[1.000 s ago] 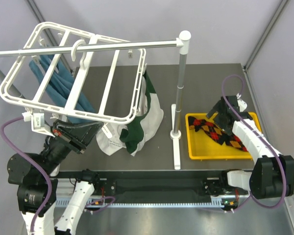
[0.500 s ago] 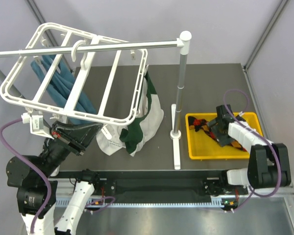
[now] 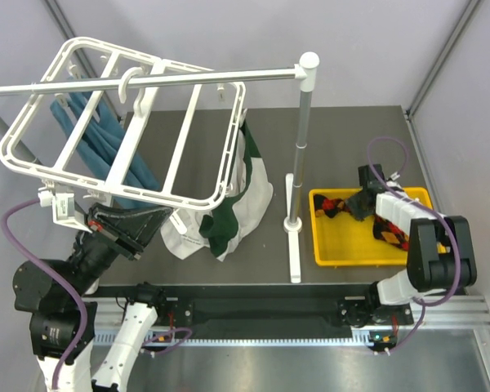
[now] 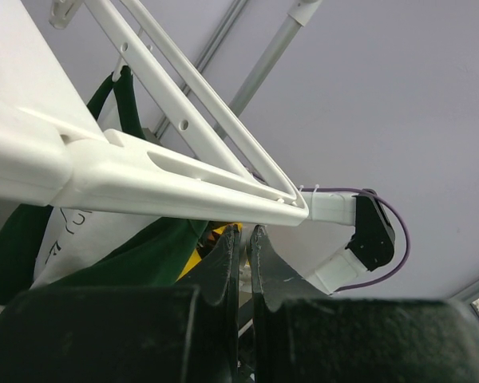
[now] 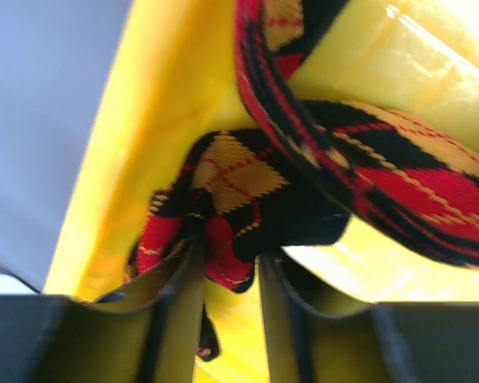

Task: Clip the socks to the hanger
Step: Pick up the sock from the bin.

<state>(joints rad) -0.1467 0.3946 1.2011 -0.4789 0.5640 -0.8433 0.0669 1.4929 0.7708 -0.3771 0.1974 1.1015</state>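
**Yellow tray (image 3: 343, 255): right claw (image 5: 227, 279) grips sock**

Argyle sock (image 5: 239, 179) lies in the tray, a fold pinched between the right claw's fingers. A second ago that claw hung spread above the tray; now it is down a little left of the tray's middle. Left claw (image 4: 241, 255) is pressed together under the hanger (image 4: 168, 179) rim. Lettering on the white-and-green cloth (image 4: 68, 239) is unreadable.

R claw (image 5: 227, 267) tips buried in sock (image 5: 239, 187) folds; tray (image 5: 144, 120) cut off.
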